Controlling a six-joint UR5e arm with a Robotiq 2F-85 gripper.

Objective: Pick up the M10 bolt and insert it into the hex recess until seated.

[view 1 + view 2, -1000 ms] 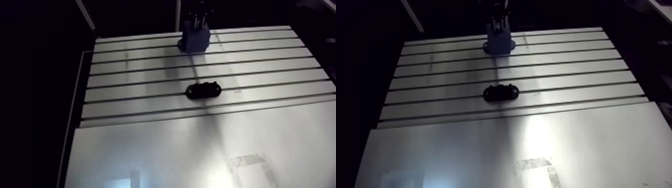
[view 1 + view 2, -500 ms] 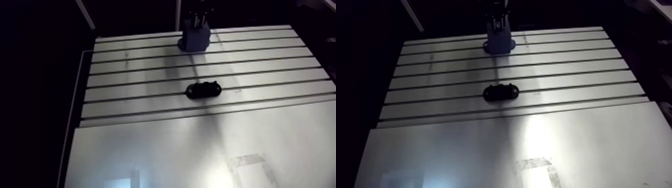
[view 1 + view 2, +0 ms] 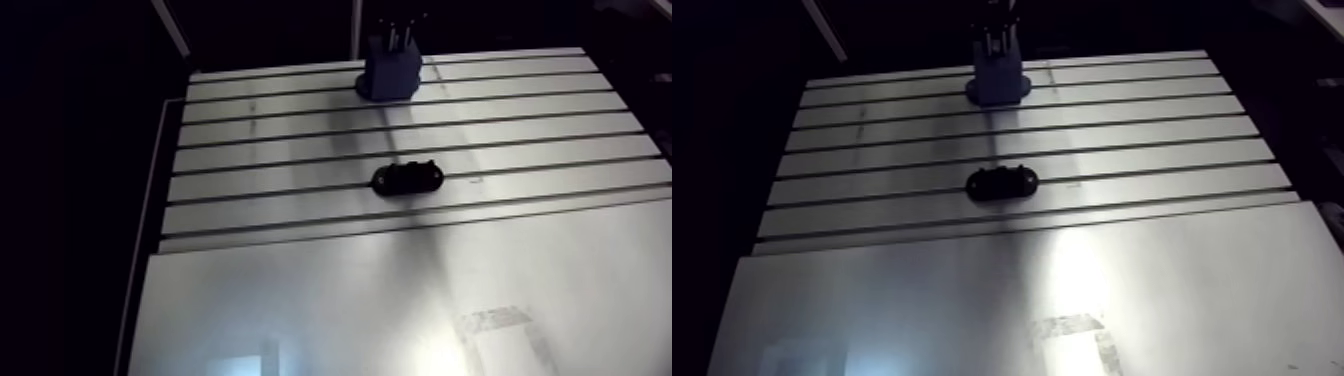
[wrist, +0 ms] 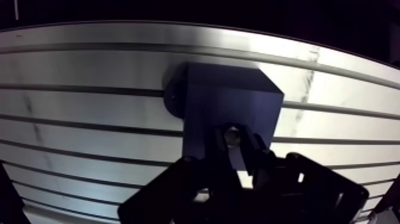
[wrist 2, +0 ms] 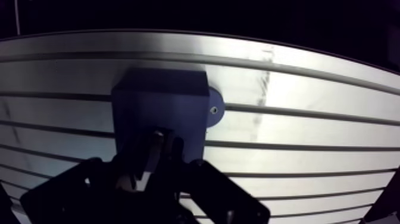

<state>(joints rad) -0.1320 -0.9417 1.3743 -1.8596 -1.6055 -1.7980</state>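
From the left, the slotted aluminium table (image 3: pixel 250 150) stretches across to a dark blue block (image 3: pixel 390 75) standing near its far edge, with a round foot at its base. The gripper (image 4: pixel 236 132) hangs right over the block's top. Its fingers are drawn narrow and pinch a slim pale piece, the M10 bolt (image 5: pixel 155 145). I cannot tell whether the bolt touches the block. Slightly rightward and nearer, well apart from the block, lies a black oval part (image 3: pixel 407 178).

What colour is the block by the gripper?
The block is dark blue, clearest in the wrist view.
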